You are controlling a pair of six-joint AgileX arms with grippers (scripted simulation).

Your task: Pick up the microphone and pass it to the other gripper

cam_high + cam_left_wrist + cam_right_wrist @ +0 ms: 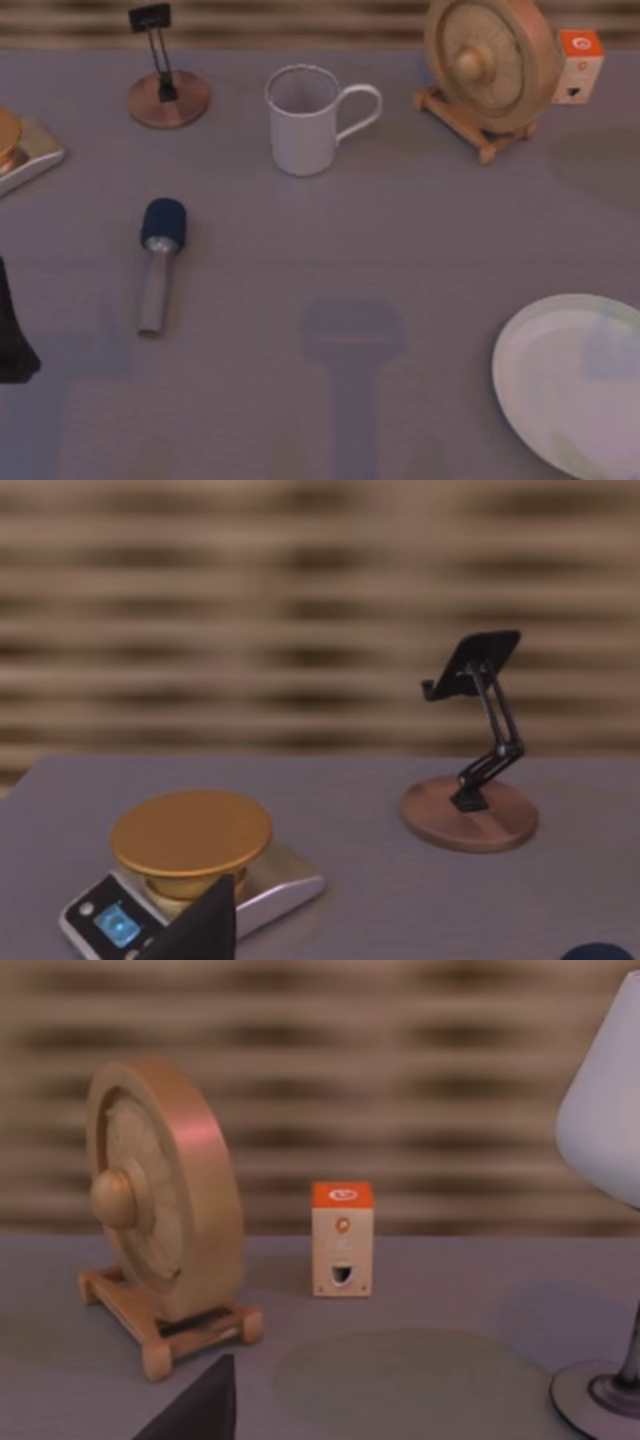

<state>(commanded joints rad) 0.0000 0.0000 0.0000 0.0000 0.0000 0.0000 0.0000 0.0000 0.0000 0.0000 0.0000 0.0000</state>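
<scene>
white mug (303, 120) stands beyond microphone (158, 262), apart.

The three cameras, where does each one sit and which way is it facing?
Top view: above the table, looking down on microphone and mug; left arm at the left edge.
Left wrist view: faces the far wall over scale and black clip stand; shares both with top.
Right wrist view: faces wooden wheel and orange box, shared with top.
</scene>
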